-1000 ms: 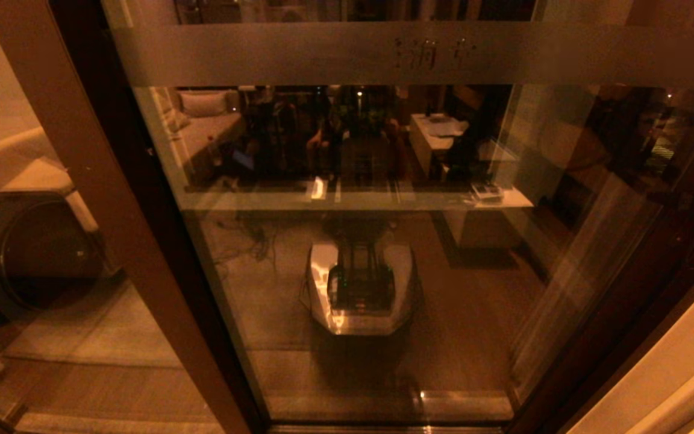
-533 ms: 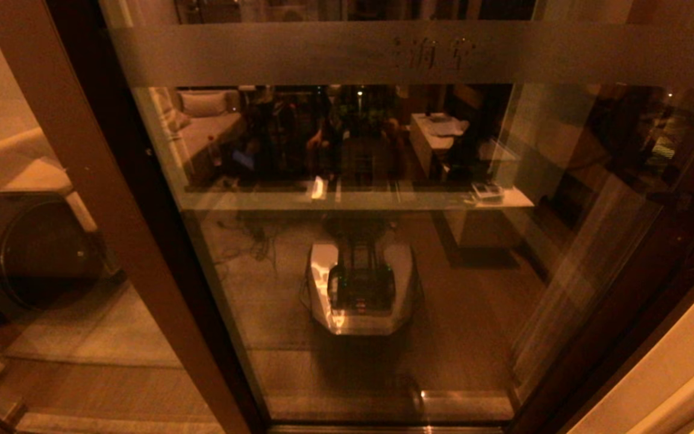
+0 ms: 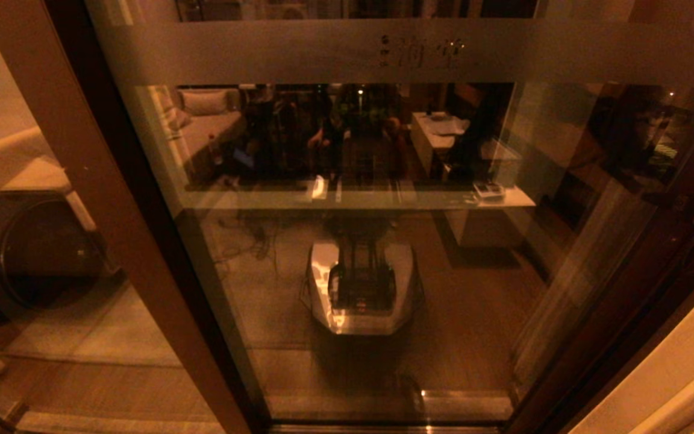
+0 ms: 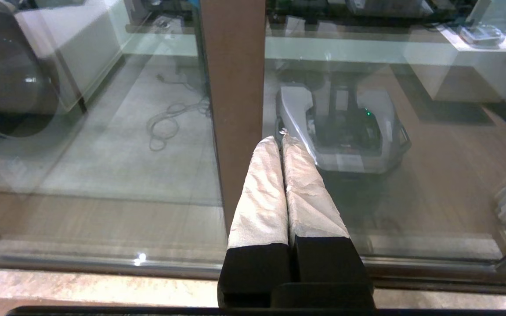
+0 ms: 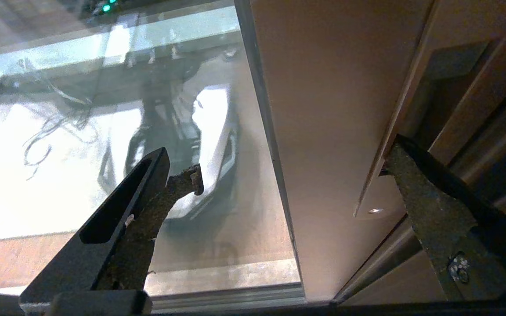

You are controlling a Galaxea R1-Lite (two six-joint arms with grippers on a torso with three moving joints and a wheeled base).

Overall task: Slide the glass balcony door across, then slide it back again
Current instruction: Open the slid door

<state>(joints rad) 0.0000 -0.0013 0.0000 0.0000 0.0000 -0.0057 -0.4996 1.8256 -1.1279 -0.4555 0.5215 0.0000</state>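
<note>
While head view hides them, left gripper (image 4: 282, 139) pinched, right gripper (image 5: 292, 162) spread.

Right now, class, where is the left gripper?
In the left wrist view, the left gripper, jaws shut, points at the glass balcony door beside its brown frame post.

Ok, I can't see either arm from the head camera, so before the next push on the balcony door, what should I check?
1. Is the right gripper open: ok.
2. Is the door frame between its fingers: ok.
3. Is the left gripper shut, tips beside the brown post: ok.
4. Are the left tips touching post or glass: cannot tell.
5. Is the glass balcony door seated against its right jamb: cannot tell.
</note>
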